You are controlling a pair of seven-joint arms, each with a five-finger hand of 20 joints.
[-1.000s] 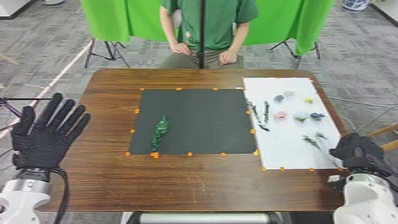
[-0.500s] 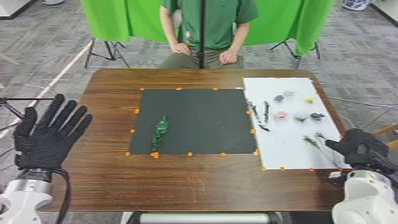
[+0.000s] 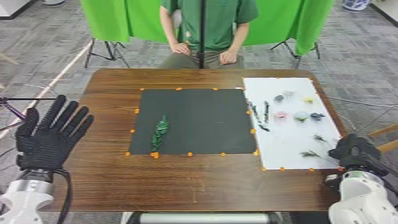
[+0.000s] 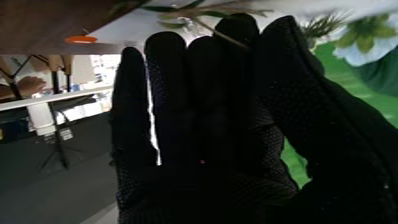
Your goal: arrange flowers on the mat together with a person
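At the right edge of the white sheet (image 3: pixel 275 145) is my right hand (image 3: pixel 357 151), its thumb and fingers pinching the stem of a green sprig (image 3: pixel 309 154) whose leafy end lies over the sheet. In the right wrist view the stem (image 4: pixel 220 33) crosses the fingertips of my right hand (image 4: pixel 200 115), close to the thumb. Another small sprig (image 3: pixel 320 138) lies just beyond. A leafy green branch (image 3: pixel 160 132) rests upright on the dark mat's (image 3: pixel 200 120) left part. My left hand (image 3: pixel 51 137) is left of the table, fingers straight and spread.
Farther up the white sheet are a pink flower (image 3: pixel 281 115), a light blue flower (image 3: pixel 300 116), a dark blue flower (image 3: pixel 317 116), a yellow flower (image 3: pixel 308 100) and dark twigs (image 3: pixel 266 111). Across the table (image 3: pixel 195 185), a person sits behind its far edge.
The leafy end of the pinched sprig has swung toward the table's near edge, away from the other small sprig. My right hand has shifted slightly nearer the robot. My left hand has barely moved.
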